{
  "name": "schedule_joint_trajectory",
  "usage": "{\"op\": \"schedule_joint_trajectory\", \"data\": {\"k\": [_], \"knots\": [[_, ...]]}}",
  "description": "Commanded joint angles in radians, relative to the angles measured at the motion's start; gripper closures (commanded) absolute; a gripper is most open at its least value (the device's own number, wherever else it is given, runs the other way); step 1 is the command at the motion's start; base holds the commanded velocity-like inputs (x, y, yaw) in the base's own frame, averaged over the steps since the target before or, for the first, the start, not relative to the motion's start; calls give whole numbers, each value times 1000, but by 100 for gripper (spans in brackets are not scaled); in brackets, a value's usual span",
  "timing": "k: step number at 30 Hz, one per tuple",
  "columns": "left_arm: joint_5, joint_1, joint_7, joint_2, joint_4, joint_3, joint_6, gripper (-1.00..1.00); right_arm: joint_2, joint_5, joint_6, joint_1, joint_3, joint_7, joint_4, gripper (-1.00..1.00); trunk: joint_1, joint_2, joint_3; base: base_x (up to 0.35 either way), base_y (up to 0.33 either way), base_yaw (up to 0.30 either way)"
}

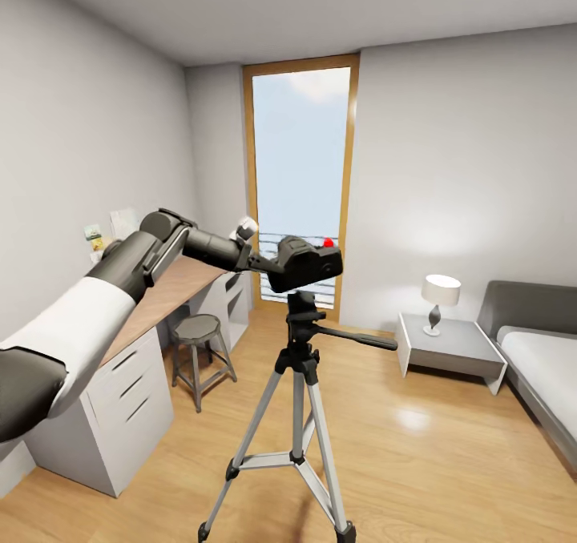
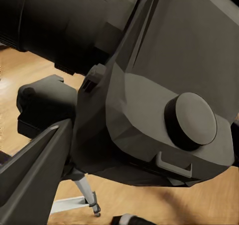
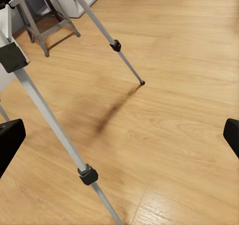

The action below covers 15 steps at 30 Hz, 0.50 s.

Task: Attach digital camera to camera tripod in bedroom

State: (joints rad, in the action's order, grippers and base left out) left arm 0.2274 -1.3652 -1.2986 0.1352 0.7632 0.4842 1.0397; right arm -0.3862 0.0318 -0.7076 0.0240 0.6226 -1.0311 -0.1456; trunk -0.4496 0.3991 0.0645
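Above the camera tripod (image 1: 298, 383), the left gripper (image 1: 268, 264) grips the digital camera (image 1: 308, 263) just over the black head, apparently for seating; right gripper (image 3: 119, 135) spread open over floor

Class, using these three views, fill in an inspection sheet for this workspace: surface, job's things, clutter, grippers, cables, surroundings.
Surface: light wood plank floor, bare around the stand.
Job's things: small matte-black digital camera held just above the head of the silver-grey three-legged camera tripod; contact cannot be told.
Clutter: nothing seen.
Grippers: left gripper shut on the camera; right gripper open, over the floor beside the tripod legs.
Cables: nothing seen.
Surroundings: wood-topped white desk, metal stool, tall wood-framed window, bedside lamp.
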Motion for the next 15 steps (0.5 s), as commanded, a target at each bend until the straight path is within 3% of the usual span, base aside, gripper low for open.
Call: {"op": "schedule_joint_trajectory", "data": {"k": [1,3,6,13,15], "knots": [[4,-1,-2,1,1,27,7,100,0,3,-1,1,2,-6,1,-100,0,1,0,0,0,0],[4,-1,-7,0,2,72,7,100,0,3,-2,1,2,-6,1,-100,0,1,0,0,0,0],[4,-1,-12,2,3,104,7,100,0,3,-2,1,2,-6,1,-100,0,1,0,0,0,0],[5,-1,-13,9,4,111,7,100,0,3,-4,1,2,-6,1,-100,0,1,0,0,0,0],[5,-1,-13,10,4,114,7,100,-1,8,-58,1,3,-31,1,-100,0,1,0,0,0,0]]}}
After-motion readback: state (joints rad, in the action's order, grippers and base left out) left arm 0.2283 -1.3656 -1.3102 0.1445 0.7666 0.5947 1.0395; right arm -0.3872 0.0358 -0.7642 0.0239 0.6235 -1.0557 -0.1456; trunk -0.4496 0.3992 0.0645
